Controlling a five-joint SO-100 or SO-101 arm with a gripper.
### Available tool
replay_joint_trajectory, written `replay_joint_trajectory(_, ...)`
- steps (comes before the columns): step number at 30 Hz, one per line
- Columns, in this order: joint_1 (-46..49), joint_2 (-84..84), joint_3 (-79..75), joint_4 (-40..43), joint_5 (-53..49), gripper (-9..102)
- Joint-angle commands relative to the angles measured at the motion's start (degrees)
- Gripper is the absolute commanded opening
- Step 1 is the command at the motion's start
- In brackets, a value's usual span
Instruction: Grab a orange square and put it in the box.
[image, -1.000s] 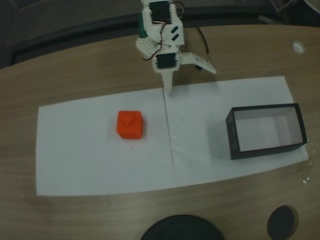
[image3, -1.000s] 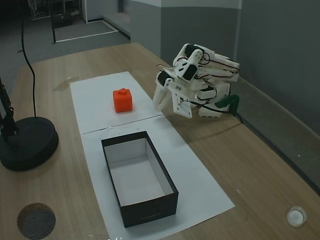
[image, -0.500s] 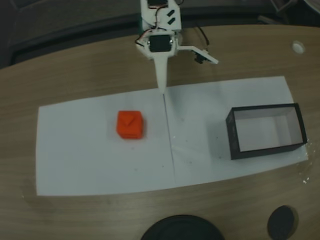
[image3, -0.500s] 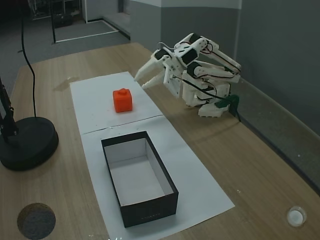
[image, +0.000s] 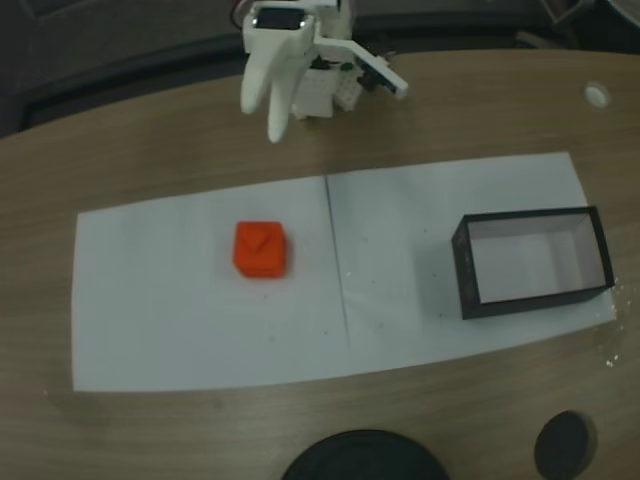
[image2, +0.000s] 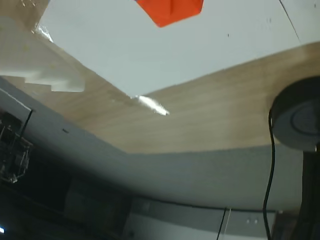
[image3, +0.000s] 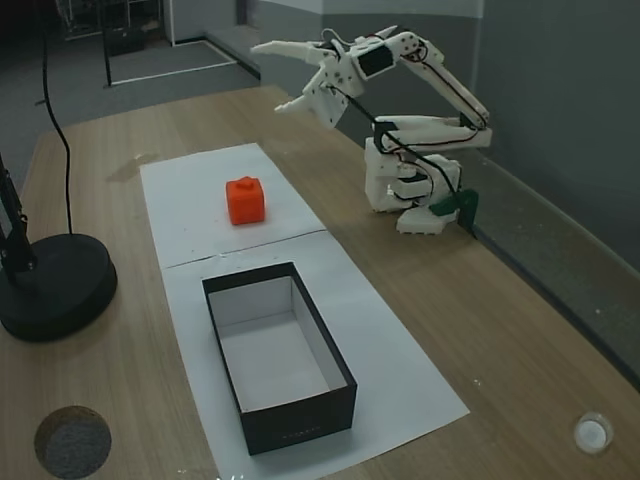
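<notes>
Well apart from the raised, spread fingers (image3: 275, 75), the orange square (image3: 245, 201) is sitting on white paper (image3: 190, 200) below them, holding nothing; the box (image3: 340, 375) is lying farther off.

We see orange square (image: 261, 249) on left half of paper sheet (image: 180, 320) in a fixed view, box (image: 533, 262) on right half, well apart from it. Paper lies on table (image: 130, 140). Gripper (image: 266, 117) hangs behind paper, above bare table, apart from square. In a fixed view (image3: 280, 75) gripper is high above table, beyond square (image3: 245, 201); box (image3: 282, 357) lies nearer to camera. Round base (image3: 55, 285) stands left of paper.
</notes>
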Motion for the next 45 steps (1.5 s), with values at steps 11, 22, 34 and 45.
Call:
replay_joint_trajectory(11,0.09,-51.06,-31.99,17.75,-5.01,41)
replay_joint_trajectory(22,0.53,-72.51,-33.84,14.94,-5.36,41)
replay_joint_trajectory(34,4.48,-81.12,-33.84,9.40,-7.82,41)
replay_joint_trajectory(45,5.19,-85.78,-33.57,5.62,-9.23,11)
